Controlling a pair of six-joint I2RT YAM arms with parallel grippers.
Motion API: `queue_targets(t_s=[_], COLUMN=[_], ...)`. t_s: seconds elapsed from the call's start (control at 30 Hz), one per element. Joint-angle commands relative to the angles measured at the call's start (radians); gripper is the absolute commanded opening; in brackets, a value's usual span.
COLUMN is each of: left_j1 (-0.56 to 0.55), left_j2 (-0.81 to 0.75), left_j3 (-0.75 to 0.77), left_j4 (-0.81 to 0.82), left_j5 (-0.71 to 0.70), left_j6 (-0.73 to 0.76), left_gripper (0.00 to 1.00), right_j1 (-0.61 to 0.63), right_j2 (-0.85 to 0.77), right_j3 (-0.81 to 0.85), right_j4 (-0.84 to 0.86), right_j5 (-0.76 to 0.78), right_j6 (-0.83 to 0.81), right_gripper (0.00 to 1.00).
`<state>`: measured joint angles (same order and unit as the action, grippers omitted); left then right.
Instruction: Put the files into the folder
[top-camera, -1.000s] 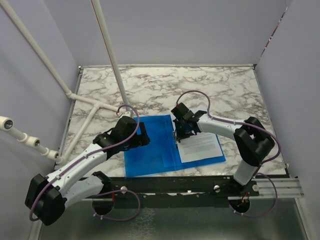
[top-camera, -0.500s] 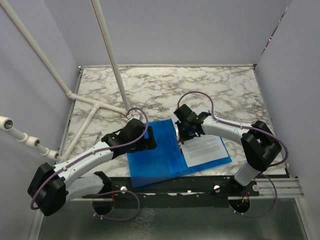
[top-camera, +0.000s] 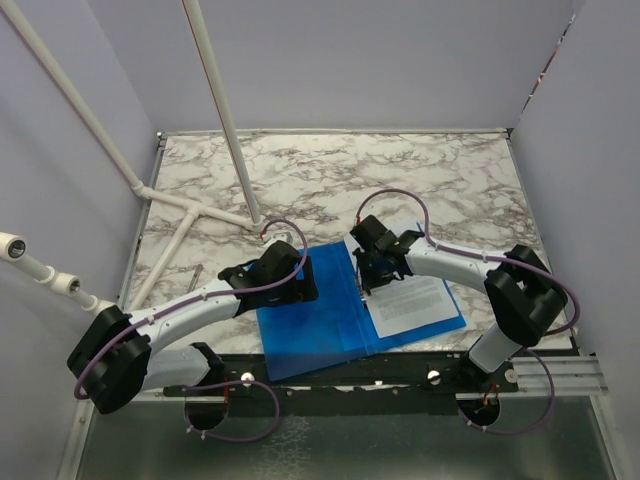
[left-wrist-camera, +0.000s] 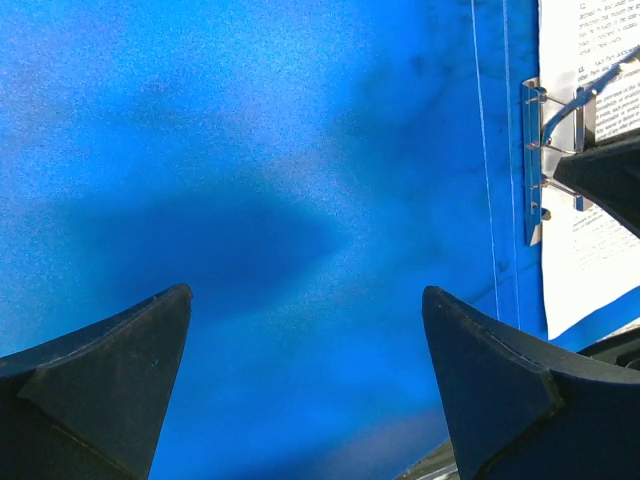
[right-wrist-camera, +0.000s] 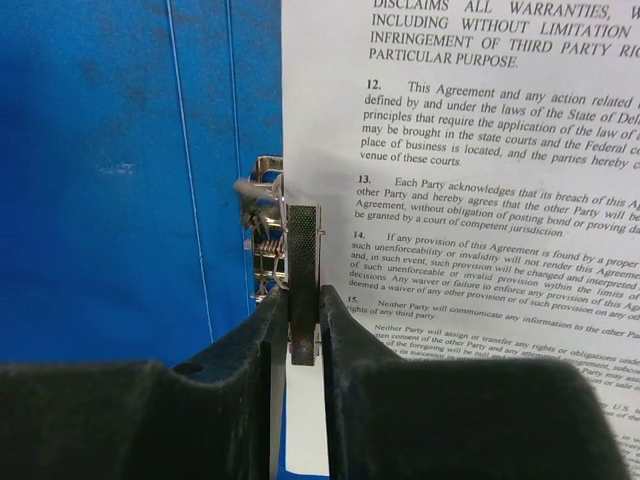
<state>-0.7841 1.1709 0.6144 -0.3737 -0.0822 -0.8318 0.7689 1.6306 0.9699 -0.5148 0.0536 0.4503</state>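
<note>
The files (top-camera: 415, 303) already lie inside the open blue folder (top-camera: 315, 325) on the desk (top-camera: 330, 175), on its right half. The right tool (right-wrist-camera: 303, 300) is pinched on the metal clip's lever (right-wrist-camera: 303, 250). The left tool (left-wrist-camera: 305, 291) hangs wide apart over the left half. I think the cover must yet be shut. The folder's spine runs far to near, a bit slanted.

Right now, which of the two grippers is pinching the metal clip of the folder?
The right gripper: it is closed on the clip beside the paper. The left gripper hangs wide open over the bare blue folder.
</note>
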Motion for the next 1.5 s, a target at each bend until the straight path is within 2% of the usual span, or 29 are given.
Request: queue_targets(t_s=[0.0, 0.23, 1.0, 1.1, 1.47], left_j1=[-0.006, -0.009, -0.014, -0.013, -0.014], left_j2=[0.025, 0.057, 0.09, 0.087, 0.088], left_j3=[-0.025, -0.042, -0.041, -0.043, -0.042], left_j4=[0.047, 0.079, 0.099, 0.099, 0.1], left_j5=[-0.033, -0.034, -0.039, -0.039, -0.04], left_j6=[-0.017, -0.029, -0.028, -0.029, -0.027], left_gripper=[0.99, 0.99, 0.99, 0.99, 0.99], right_j1=[0.01, 0.01, 0.01, 0.01, 0.01], right_j2=[-0.023, -0.029, -0.128, -0.138, -0.155], right_j3=[-0.026, -0.044, -0.103, -0.11, -0.122], right_j4=[0.013, 0.03, 0.048, 0.053, 0.053], right_j5=[-0.006, -0.003, 0.046, 0.051, 0.066], right_j6=[0.01, 0.017, 0.074, 0.083, 0.094], right_gripper=[0.22, 0.29, 0.33, 0.3, 0.11])
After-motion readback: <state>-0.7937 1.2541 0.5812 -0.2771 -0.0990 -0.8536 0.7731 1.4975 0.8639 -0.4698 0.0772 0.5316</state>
